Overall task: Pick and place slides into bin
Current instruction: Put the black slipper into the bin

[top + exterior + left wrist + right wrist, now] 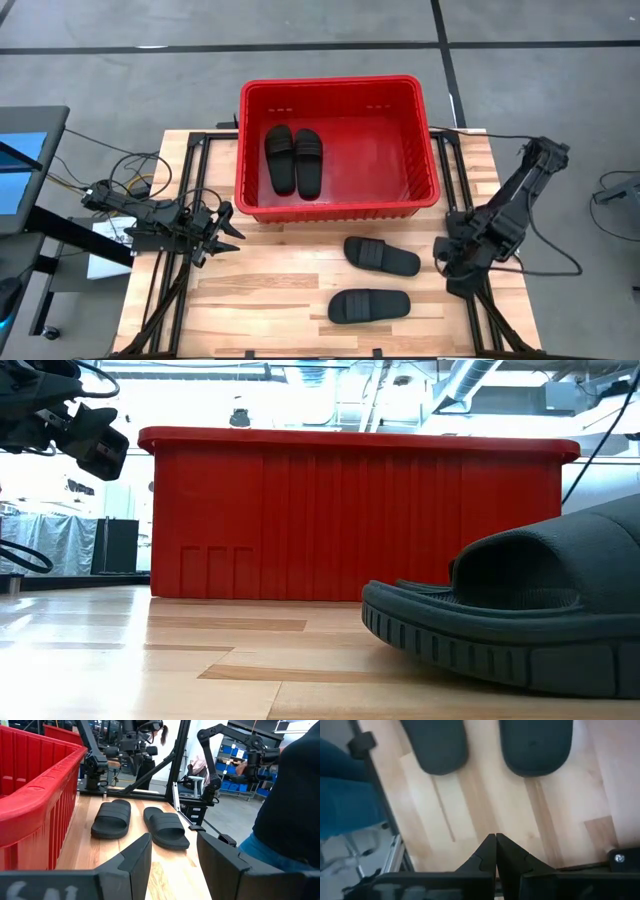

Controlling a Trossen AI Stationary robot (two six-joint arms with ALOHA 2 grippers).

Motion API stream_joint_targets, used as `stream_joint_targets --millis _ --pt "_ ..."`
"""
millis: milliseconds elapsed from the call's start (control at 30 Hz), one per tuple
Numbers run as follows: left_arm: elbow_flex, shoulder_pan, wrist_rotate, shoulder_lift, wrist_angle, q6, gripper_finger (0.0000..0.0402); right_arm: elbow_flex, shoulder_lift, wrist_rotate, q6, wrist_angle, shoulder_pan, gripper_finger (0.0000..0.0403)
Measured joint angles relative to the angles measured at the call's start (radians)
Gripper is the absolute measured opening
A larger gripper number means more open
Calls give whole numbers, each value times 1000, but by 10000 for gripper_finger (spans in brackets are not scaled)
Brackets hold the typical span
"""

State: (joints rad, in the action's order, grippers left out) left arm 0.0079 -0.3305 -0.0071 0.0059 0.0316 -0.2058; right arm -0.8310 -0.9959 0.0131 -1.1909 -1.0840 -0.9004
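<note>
**Reader:** High view first: what is seen of each tool?

**Describer:** The left tool (228,232) is held well above the worktop's left side, beside the bin's near-left corner, its fingers (137,855) spread apart with nothing between them. The right tool (447,262) is moving at the right edge, its fingers (490,851) pressed together and empty.

**Reader:** And the slides?

**Describer:** Two slides (293,158) are laid side by side on the floor of the bin (339,211), so half the task is judged done. Two more are left on the worktop (270,300) between the tools: one slide (381,255) near the bin's front wall, the other slide (369,305) closer to the front edge. Both can be judged within reach of either arm.

**Reader:** Materials?

**Describer:** The slides are matte black and rubbery, with a wide ribbed strap and a ridged sole edge. The bin is glossy red plastic with a rolled rim. The worktop is pale wooden planking.
</note>
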Motion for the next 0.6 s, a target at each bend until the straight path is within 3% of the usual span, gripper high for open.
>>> stream_joint_targets --millis 333,500,600 --pt "0 0 0 0 0 0 149 0 -106 119 -8 -6 0 0" --pt "0 0 0 0 0 0 149 0 -163 124 -46 -33 26 0" --pt "0 0 0 0 0 0 149 0 -197 123 28 -23 38 0"
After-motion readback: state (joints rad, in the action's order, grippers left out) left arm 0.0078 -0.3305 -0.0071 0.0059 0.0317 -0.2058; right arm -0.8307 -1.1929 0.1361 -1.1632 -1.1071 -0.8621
